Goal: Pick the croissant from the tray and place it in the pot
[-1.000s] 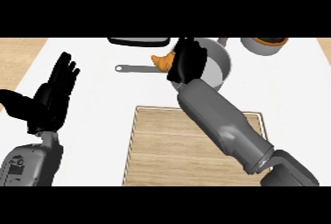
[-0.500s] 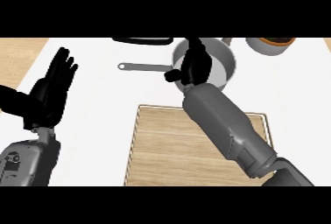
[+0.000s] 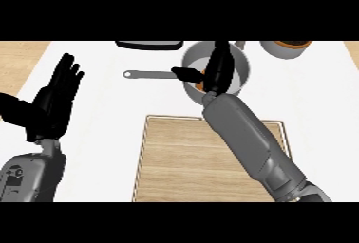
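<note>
The grey pot (image 3: 240, 60) stands at the back of the white counter, its long handle (image 3: 146, 74) pointing left. My right hand (image 3: 218, 70) hangs over the pot's mouth, fingers stretched straight toward the far rim and thumb spread to the left. Only orange slivers of the croissant (image 3: 201, 79) show below the palm, inside the pot; the hand hides most of it. The wooden tray (image 3: 176, 156) lies nearer to me, bare, crossed by my right forearm. At the left edge my left hand (image 3: 53, 99) rests open, fingers up.
A black flat object (image 3: 147, 44) lies at the back edge, left of the pot. A grey bowl with an orange rim and dark contents (image 3: 285, 48) sits at the back right. Wood-coloured strips border the white counter on both sides.
My right hand carried the croissant right, from beside the pot's handle to over its mouth. Its fingers went from curled to straight. The left hand stayed in place.
</note>
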Available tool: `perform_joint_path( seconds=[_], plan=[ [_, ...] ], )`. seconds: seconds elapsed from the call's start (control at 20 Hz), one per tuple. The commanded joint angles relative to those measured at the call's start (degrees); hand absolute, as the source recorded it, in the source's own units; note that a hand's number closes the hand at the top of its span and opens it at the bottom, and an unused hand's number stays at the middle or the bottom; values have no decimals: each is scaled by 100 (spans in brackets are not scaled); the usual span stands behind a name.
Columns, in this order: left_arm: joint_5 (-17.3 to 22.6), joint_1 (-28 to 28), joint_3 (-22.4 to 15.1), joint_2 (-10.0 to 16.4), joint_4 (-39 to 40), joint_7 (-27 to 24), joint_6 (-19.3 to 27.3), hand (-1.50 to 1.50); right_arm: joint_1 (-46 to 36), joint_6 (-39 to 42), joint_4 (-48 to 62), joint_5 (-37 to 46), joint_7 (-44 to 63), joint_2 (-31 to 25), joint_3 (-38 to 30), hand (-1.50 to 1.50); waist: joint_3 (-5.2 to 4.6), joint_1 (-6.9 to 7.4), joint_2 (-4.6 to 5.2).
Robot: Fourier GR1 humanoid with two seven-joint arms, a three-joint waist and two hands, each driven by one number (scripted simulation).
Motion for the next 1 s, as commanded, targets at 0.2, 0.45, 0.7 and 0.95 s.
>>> perform_joint_path(
  seconds=[0.2, 0.45, 0.7, 0.95],
  plan=[
    [-5, 253, 205, 81, -19, -32, -3, 0, 778, 566, -405, -1348, -2183, -82, -856, -150, -11, -299, -106],
    [-204, 490, 67, -80, -655, 337, 282, 0, 1279, 1264, -629, -1537, -2658, -316, -1095, -150, -14, -370, -147],
    [-235, 855, 145, -69, -618, 36, 69, 0, 1803, 1633, -1600, -1314, -1897, -609, -915, -150, -18, -413, -165],
    [39, 736, 492, 117, -343, 0, -273, 0, 2280, 2058, -1743, -1365, -2300, -755, -1158, -150, -18, -412, -154]
  ],
)
